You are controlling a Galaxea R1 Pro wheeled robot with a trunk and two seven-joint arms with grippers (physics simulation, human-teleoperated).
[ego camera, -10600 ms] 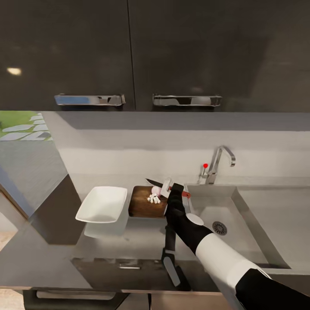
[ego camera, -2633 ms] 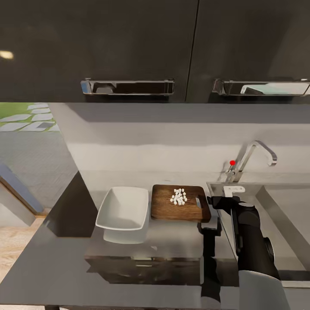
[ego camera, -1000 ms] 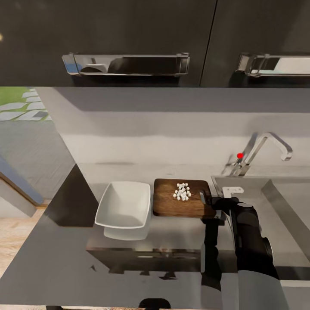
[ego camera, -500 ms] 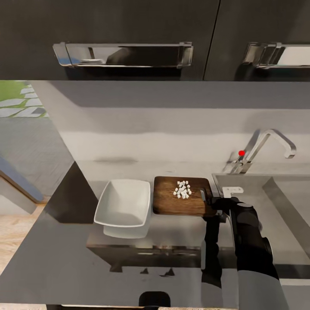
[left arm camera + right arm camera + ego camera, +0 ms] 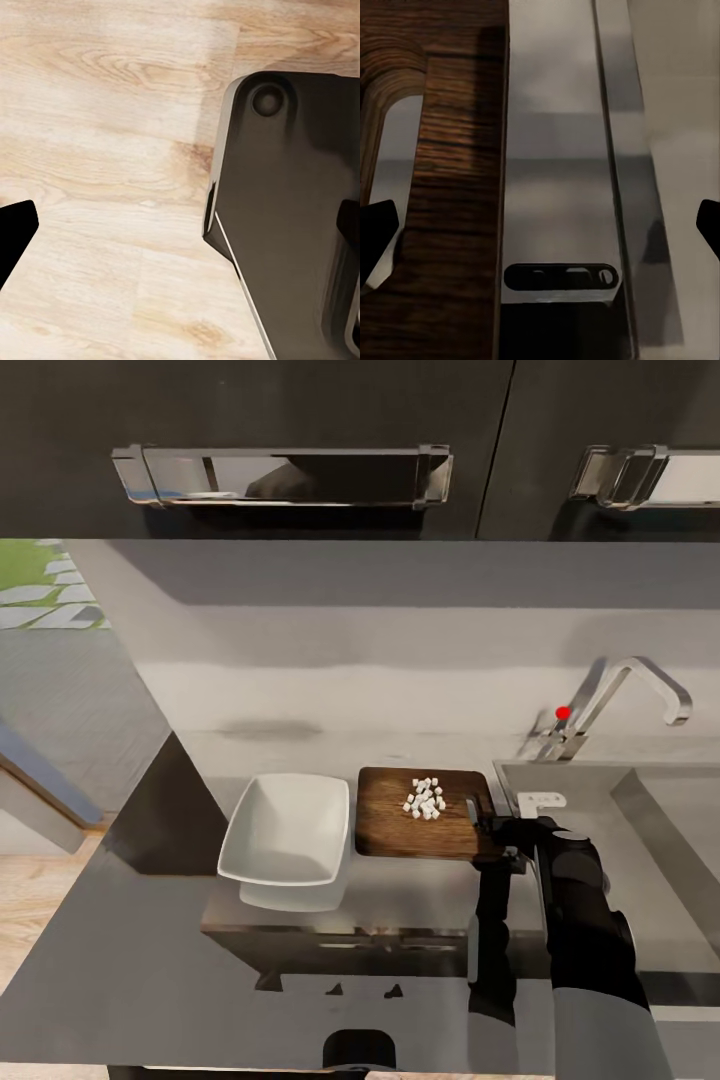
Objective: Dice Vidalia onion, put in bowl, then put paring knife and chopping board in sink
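The dark brown chopping board [image 5: 400, 830] lies on the grey countertop [image 5: 400, 905] with a small heap of white diced onion [image 5: 425, 800] on it. The white bowl [image 5: 288, 830] stands empty just left of the board. My right gripper [image 5: 495, 833] is open at the board's right end, beside the handle hole. In the right wrist view the board [image 5: 450, 150] and its hole lie next to the steel sink rim [image 5: 555, 150], and the right gripper [image 5: 540, 225] has its fingertips [image 5: 375, 229] wide apart. The left gripper [image 5: 180, 225] hangs open over wooden floor. The paring knife is out of view.
The sink [image 5: 650, 830] with its chrome faucet [image 5: 625, 695] and red knob [image 5: 564, 712] sits right of the board. Dark wall cabinets with bar handles [image 5: 285, 472] hang overhead. The robot's dark base [image 5: 292, 210] lies below the left gripper.
The camera has crept closer and lower. Ten seconds ago the right gripper held the knife over a half-cut onion; now the onion is diced and the gripper is open at the board's end.
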